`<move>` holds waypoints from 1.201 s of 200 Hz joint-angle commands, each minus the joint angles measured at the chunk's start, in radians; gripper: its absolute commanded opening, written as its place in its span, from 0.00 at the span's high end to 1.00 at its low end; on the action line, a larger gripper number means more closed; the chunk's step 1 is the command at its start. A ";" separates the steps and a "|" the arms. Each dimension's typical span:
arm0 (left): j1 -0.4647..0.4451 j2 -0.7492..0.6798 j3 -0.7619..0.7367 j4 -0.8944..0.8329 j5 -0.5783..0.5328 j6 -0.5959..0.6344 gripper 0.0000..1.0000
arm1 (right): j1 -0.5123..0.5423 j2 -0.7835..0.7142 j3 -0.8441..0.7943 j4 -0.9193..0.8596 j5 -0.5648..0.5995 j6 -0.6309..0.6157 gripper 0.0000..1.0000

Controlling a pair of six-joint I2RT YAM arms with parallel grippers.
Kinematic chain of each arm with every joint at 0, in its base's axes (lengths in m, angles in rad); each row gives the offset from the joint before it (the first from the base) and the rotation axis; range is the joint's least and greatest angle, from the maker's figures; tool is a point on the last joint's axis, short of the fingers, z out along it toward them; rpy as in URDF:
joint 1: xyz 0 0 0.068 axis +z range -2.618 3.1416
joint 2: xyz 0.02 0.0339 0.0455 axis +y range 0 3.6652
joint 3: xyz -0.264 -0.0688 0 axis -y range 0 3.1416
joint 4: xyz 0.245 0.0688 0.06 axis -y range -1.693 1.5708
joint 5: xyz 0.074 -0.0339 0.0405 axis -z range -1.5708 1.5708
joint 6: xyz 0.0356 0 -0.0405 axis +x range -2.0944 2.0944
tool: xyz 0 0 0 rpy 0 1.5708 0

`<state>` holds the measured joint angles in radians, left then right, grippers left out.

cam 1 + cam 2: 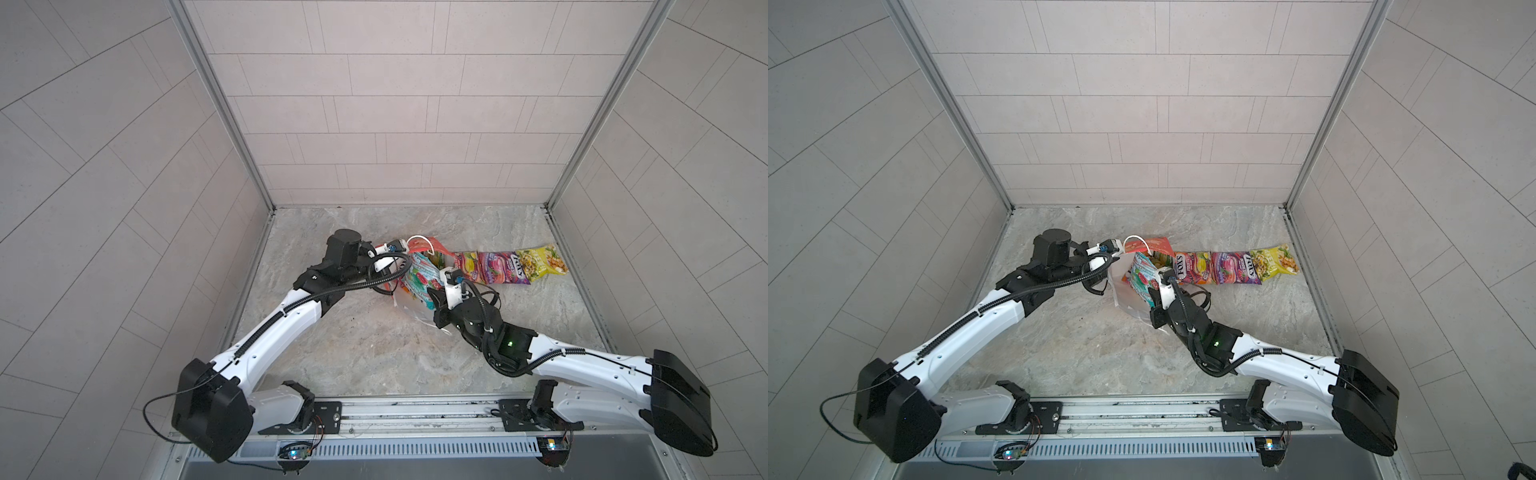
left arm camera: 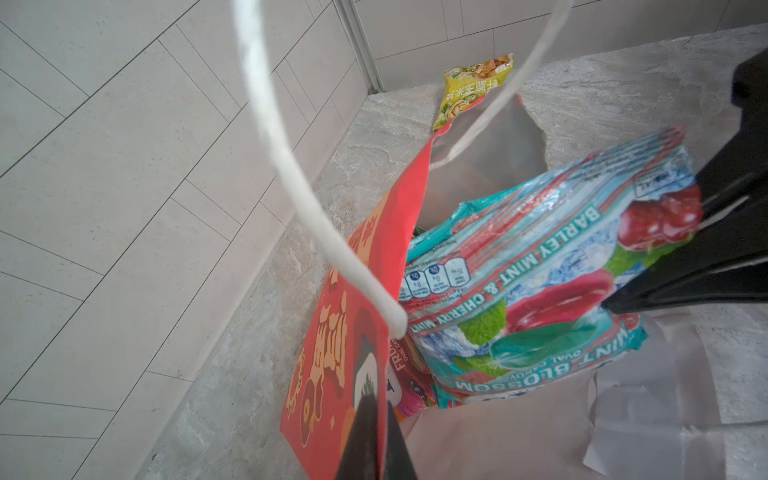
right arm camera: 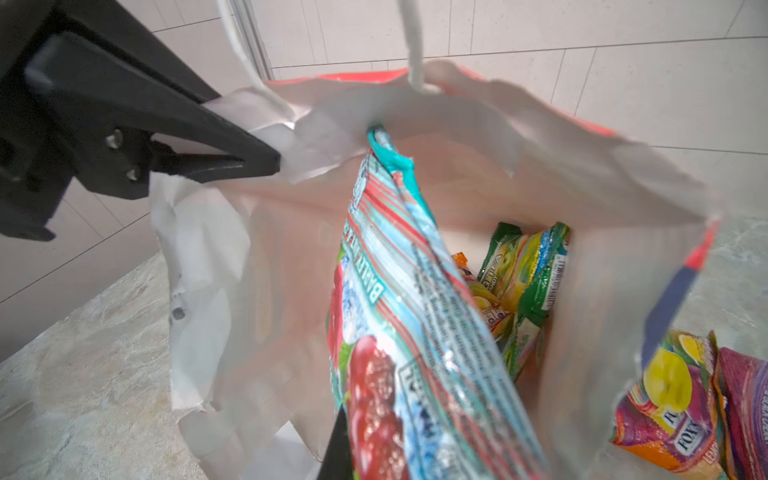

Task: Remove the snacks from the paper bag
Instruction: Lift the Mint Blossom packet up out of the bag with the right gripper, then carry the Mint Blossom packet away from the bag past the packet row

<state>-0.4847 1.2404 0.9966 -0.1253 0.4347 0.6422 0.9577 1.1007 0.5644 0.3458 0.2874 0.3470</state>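
We are pinching the paper bag point(image 2: 332, 353) by its red wall with our left gripper point(image 2: 376, 436), while our right gripper point(image 2: 698, 257) is clamping the teal mint packet point(image 2: 519, 270) at the bag's open mouth.

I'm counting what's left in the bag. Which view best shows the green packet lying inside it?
The right wrist view: it looks into the paper bag, with the green packet at the bottom. Both top views give only a small glimpse beside the teal packet; the left wrist view shows at most a sliver.
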 commanded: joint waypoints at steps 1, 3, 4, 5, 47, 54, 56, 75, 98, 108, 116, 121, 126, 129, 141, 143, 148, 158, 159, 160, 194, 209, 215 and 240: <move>0.003 -0.011 0.007 0.005 -0.039 -0.022 1.00 | 0.006 -0.063 -0.006 0.054 -0.052 -0.068 1.00; 0.003 -0.011 0.007 0.005 -0.042 -0.022 1.00 | 0.006 -0.068 -0.008 0.055 -0.057 -0.071 1.00; 0.003 -0.010 0.007 0.006 -0.044 -0.022 1.00 | 0.006 -0.071 -0.008 0.055 -0.058 -0.073 1.00; 0.002 -0.011 0.007 0.006 -0.046 -0.024 1.00 | 0.006 -0.074 -0.008 0.055 -0.060 -0.075 1.00; 0.003 -0.002 0.011 0.025 -0.084 -0.043 1.00 | 0.006 -0.207 -0.015 0.010 -0.115 -0.140 1.00; 0.003 0.001 0.013 0.024 -0.094 -0.045 1.00 | 0.006 -0.229 -0.014 -0.005 -0.110 -0.146 1.00; 0.003 0.000 0.014 0.025 -0.096 -0.047 1.00 | 0.006 -0.234 -0.014 -0.008 -0.108 -0.148 1.00; 0.003 0.001 0.014 0.033 -0.123 -0.057 1.00 | 0.005 -0.294 -0.007 -0.046 -0.090 -0.158 1.00; 0.004 0.001 0.013 0.035 -0.146 -0.064 1.00 | 0.002 -0.362 0.014 -0.099 -0.092 -0.154 1.00; 0.005 0.000 0.013 0.041 -0.158 -0.067 1.00 | 0.000 -0.385 0.030 -0.132 -0.070 -0.141 1.00; 0.006 -0.002 0.013 0.043 -0.168 -0.070 1.00 | -0.003 -0.404 0.042 -0.161 -0.039 -0.128 1.00; 0.006 -0.001 0.013 0.045 -0.172 -0.071 1.00 | -0.005 -0.413 0.046 -0.173 -0.025 -0.120 1.00; 0.006 -0.004 0.012 0.048 -0.177 -0.074 1.00 | -0.011 -0.428 0.049 -0.184 -0.006 -0.107 1.00; 0.006 -0.005 0.011 0.050 -0.180 -0.075 1.00 | -0.016 -0.434 0.049 -0.192 0.003 -0.097 1.00; 0.006 -0.006 0.010 0.055 -0.200 -0.079 1.00 | -0.050 -0.466 0.049 -0.219 0.033 -0.043 1.00; 0.005 -0.006 0.009 0.055 -0.203 -0.079 1.00 | -0.057 -0.470 0.049 -0.226 0.035 -0.031 1.00; 0.007 -0.009 0.008 0.057 -0.210 -0.079 1.00 | -0.084 -0.481 0.048 -0.243 0.038 0.007 1.00; 0.007 -0.014 0.004 0.061 -0.222 -0.079 1.00 | -0.149 -0.496 0.079 -0.290 0.022 0.087 1.00; 0.008 -0.015 0.003 0.063 -0.223 -0.079 1.00 | -0.155 -0.498 0.080 -0.295 0.017 0.093 1.00; 0.008 -0.017 0.003 0.063 -0.224 -0.079 1.00 | -0.164 -0.499 0.082 -0.298 0.013 0.102 1.00; 0.008 -0.050 -0.040 0.124 -0.248 -0.072 1.00 | -0.464 -0.490 0.116 -0.435 -0.177 0.319 1.00; 0.009 -0.072 -0.060 0.146 -0.252 -0.066 1.00 | -0.610 -0.482 0.104 -0.475 -0.254 0.399 1.00; 0.009 -0.077 -0.069 0.157 -0.254 -0.063 1.00 | -0.670 -0.476 0.097 -0.488 -0.281 0.419 1.00; 0.010 -0.090 -0.079 0.161 -0.260 -0.058 1.00 | -0.929 -0.432 0.061 -0.546 -0.444 0.521 1.00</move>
<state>-0.4828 1.1851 0.9287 -0.0227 0.1993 0.5770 0.1997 0.6426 0.6498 -0.1318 0.0341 0.7067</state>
